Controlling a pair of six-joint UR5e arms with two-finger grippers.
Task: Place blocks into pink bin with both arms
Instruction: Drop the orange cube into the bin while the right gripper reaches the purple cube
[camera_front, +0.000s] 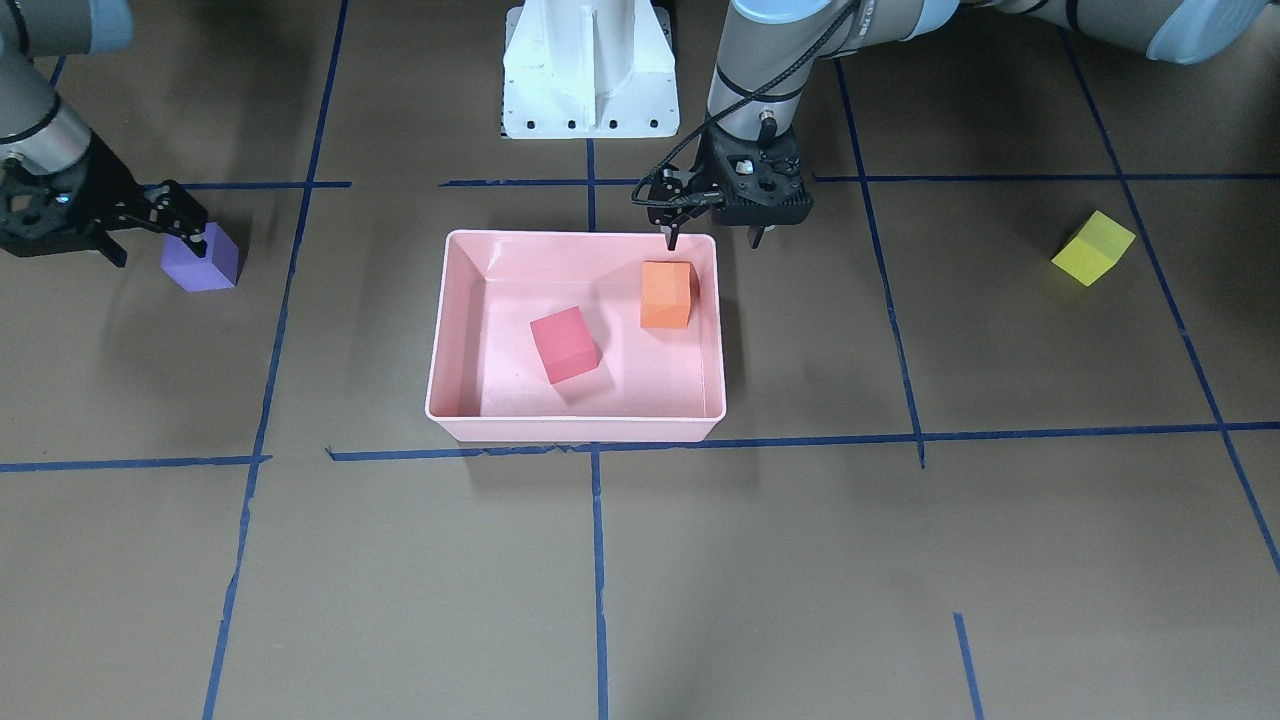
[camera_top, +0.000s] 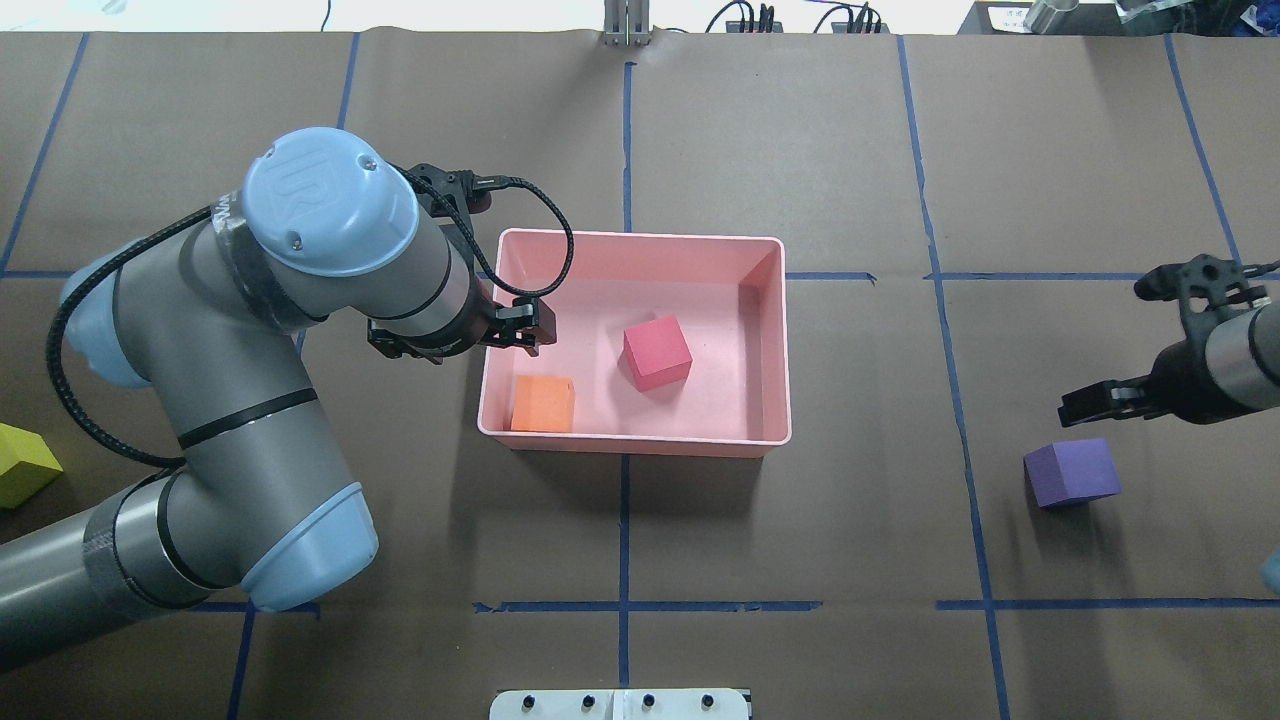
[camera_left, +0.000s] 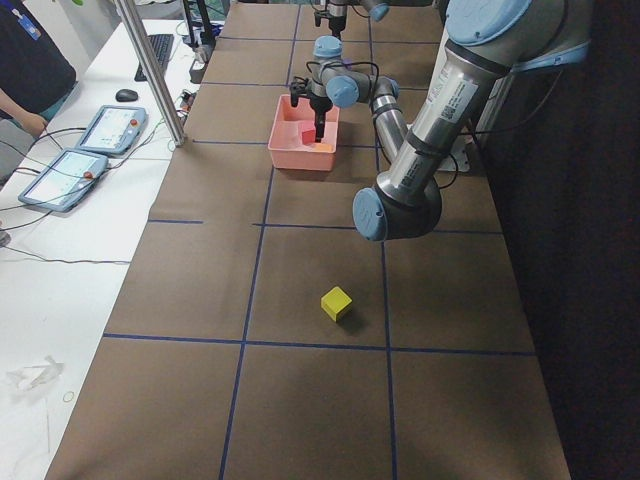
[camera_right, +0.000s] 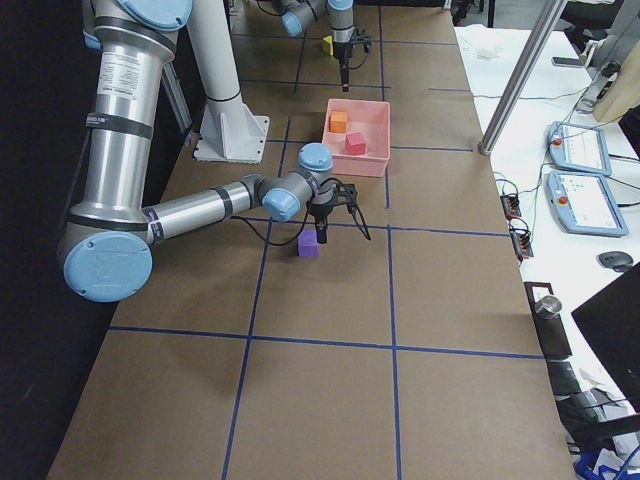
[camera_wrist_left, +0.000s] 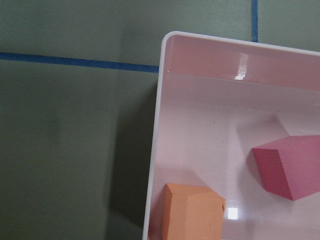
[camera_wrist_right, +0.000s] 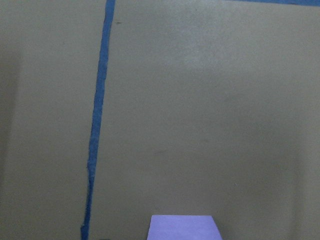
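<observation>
The left gripper (camera_front: 714, 238) hovers at the pink bin's (camera_front: 575, 428) rim, fingers spread and empty, above the orange block (camera_front: 666, 295). The red-pink block (camera_front: 564, 344) lies mid-bin. The right gripper (camera_front: 150, 240), fingers apart, hangs at the purple block (camera_front: 200, 258). The yellow block (camera_front: 1093, 248) rests on the surface (camera_front: 800, 560), well apart.

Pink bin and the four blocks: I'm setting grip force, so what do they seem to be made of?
Pink bin: likely hard plastic, glossy; bright glints on its walls, thin rolled rim. Orange block, red-pink block, purple block, yellow block: possibly foam, matte; no shine on any face, slightly soft edges. Look alone cannot confirm.
</observation>
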